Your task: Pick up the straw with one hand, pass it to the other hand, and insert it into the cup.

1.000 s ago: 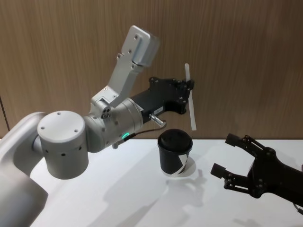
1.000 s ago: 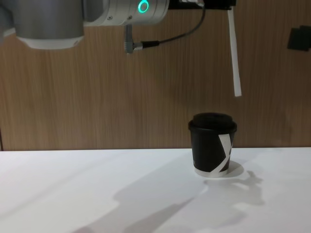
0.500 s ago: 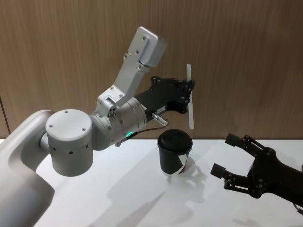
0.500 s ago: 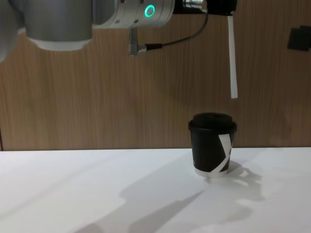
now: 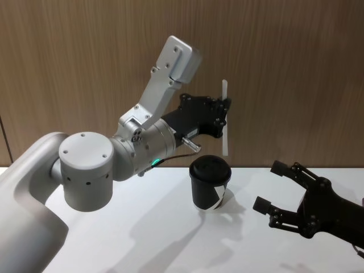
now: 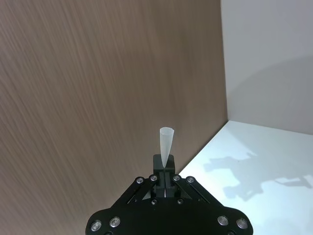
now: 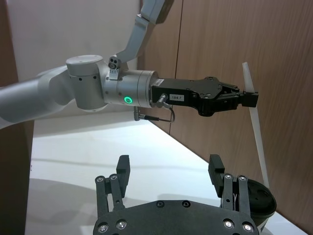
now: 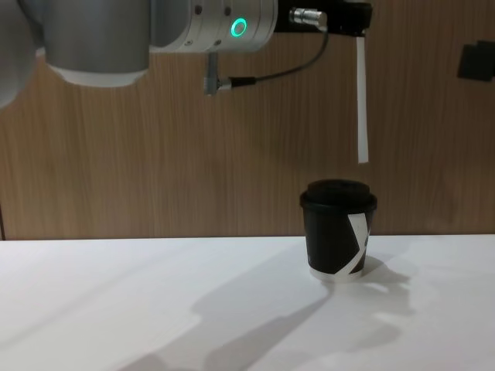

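The white straw (image 5: pixel 225 122) hangs nearly upright in the air, with my left gripper (image 5: pixel 226 108) shut on its upper part. Its lower end (image 8: pixel 361 154) hovers a little above the domed lid of the black cup (image 8: pixel 338 230), slightly to the right of the lid's centre. The cup (image 5: pixel 209 183) stands on the white table close to the wooden wall. In the left wrist view the straw (image 6: pixel 166 147) points out from between the shut fingers. My right gripper (image 5: pixel 269 185) waits open and empty to the right of the cup, low over the table. It faces the straw (image 7: pixel 256 127) and the left gripper (image 7: pixel 252 98).
The white table (image 8: pixel 155 309) stretches left and forward of the cup. A wooden wall (image 5: pixel 284 57) rises just behind it. My left arm's silver wrist with the green ring (image 8: pixel 239 28) hangs over the table's middle.
The left gripper has carried the straw a little to the left and straightened it, so its lower end now hangs closer over the cup's lid. The right gripper has stayed still.
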